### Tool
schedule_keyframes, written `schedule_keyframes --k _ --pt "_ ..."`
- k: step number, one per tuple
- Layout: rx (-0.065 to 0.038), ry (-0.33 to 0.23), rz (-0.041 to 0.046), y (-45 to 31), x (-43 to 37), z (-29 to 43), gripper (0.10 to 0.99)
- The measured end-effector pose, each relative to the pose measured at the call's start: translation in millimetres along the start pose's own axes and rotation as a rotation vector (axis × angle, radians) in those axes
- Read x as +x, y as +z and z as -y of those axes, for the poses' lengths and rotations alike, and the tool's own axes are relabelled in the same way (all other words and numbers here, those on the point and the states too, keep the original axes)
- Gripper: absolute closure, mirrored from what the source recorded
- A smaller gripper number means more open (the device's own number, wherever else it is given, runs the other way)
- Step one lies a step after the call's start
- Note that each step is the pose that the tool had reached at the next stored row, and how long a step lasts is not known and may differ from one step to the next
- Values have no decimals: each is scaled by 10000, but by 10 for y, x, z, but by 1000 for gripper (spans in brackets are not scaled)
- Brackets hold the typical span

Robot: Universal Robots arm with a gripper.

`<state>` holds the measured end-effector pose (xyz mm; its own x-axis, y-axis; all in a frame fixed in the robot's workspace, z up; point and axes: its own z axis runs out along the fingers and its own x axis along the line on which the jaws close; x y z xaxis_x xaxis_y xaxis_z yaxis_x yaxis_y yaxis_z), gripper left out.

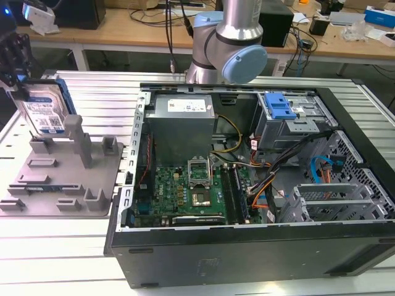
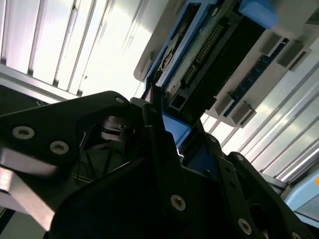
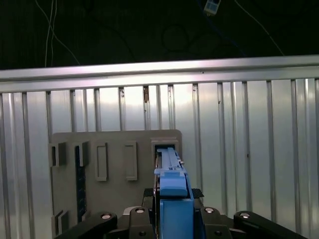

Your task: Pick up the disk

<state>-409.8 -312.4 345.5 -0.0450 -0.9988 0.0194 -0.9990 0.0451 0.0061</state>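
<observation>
The disk, silver with a white-and-blue label and blue edge rails, stands on edge over the far corner of the grey holder tray at the exterior view's left. My gripper reaches down on it from above, shut on its upper edge. In the first wrist view the disk's blue rail runs between my gripper's dark fingers, with the tray below. In the second wrist view the disk's underside shows, with my gripper clamped on its blue rail. Whether the disk's lower edge still touches the tray I cannot tell.
An open computer case fills the middle and right of the ribbed metal table, with a blue-latched drive cage inside. The arm's base rises behind the case. Upright grey posts stand on the tray beside the disk.
</observation>
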Motion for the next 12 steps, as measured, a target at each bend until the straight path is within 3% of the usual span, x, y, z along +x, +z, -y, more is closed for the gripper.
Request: schedule_keyframes --k 12 --pt "0 -1 8 -662 17 -4 718"
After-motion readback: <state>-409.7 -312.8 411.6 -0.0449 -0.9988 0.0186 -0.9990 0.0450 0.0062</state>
